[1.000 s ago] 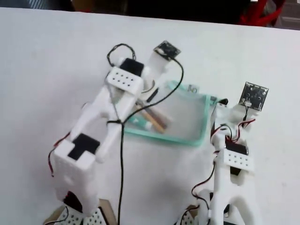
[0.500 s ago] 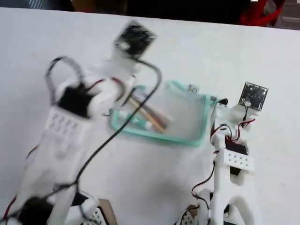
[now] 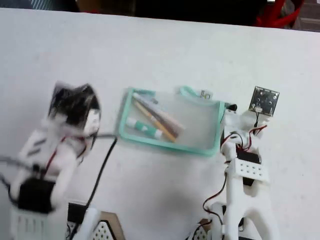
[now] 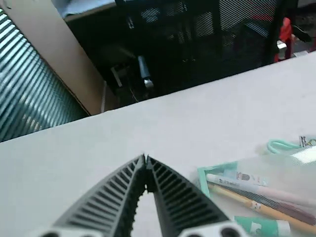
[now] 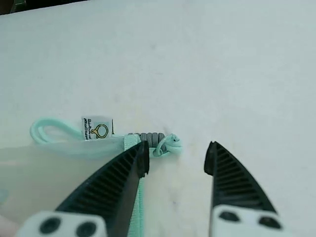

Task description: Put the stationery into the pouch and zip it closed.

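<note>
White counter [image 3: 165, 45]: plain matte surface, running to a straight far edge. Beyond that edge the room is dark. A red tubular frame [image 3: 280, 12] stands off the counter past its far right corner. In the left wrist view, a teal slatted panel [image 4: 29, 94] stands behind the counter's far edge, with a tan board [image 4: 54, 54] just beside it. Black mesh furniture [image 4: 197, 39] sits further back in shadow. A red part [image 4: 287, 29] shows near it; its type cannot be determined.
</note>
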